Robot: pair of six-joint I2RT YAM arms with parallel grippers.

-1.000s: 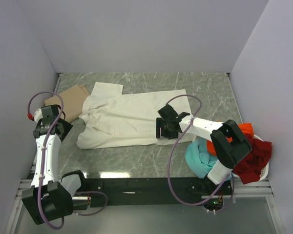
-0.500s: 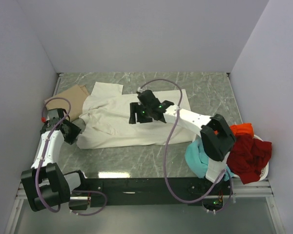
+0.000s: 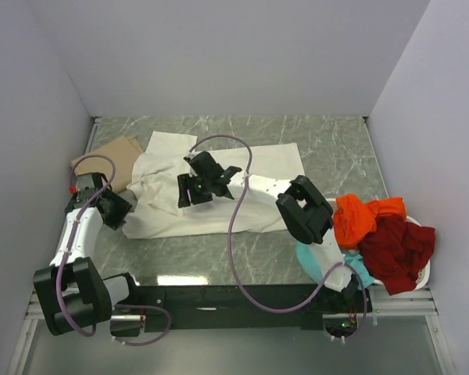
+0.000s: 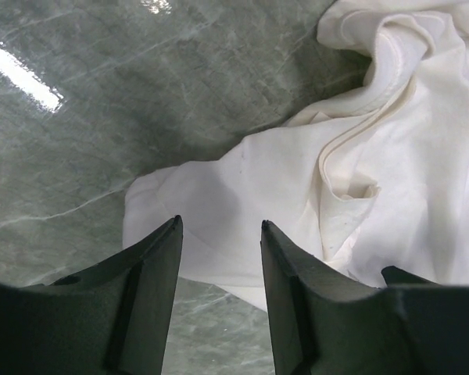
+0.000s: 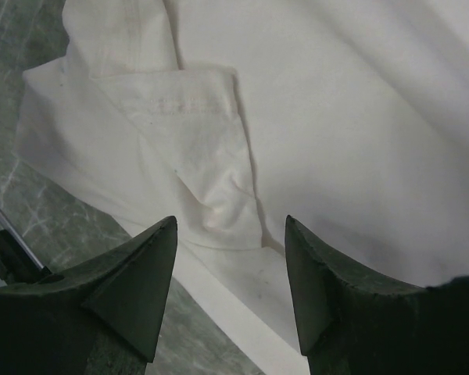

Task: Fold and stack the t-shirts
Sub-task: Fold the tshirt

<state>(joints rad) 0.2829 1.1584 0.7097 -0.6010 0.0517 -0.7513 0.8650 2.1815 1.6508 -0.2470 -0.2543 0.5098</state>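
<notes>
The large cream-white t-shirt [image 3: 242, 183] lies spread and rumpled across the middle of the table. My right gripper [image 3: 184, 193] hovers over its left half, open, with nothing between the fingers; in the right wrist view the gripper [image 5: 230, 223] sits above a folded sleeve and hem of the cloth [image 5: 336, 117]. My left gripper [image 3: 127, 212] is at the shirt's near-left corner, open and empty; in the left wrist view that gripper [image 4: 219, 226] frames the corner of the cloth [image 4: 234, 187]. A tan t-shirt [image 3: 113, 160] lies folded at the far left.
At the near right a white basket [image 3: 422, 275] holds an orange t-shirt [image 3: 363, 217] and a dark red one [image 3: 399, 250], with a teal one [image 3: 319, 262] hanging beside it. Grey walls close the table on three sides. The right arm's cable [image 3: 234, 234] loops over the shirt.
My right arm has swept left across the cream-white shirt, from its right edge to its left half, its jaws narrowing slightly. The left gripper came down to the shirt's near-left corner and stayed there.
</notes>
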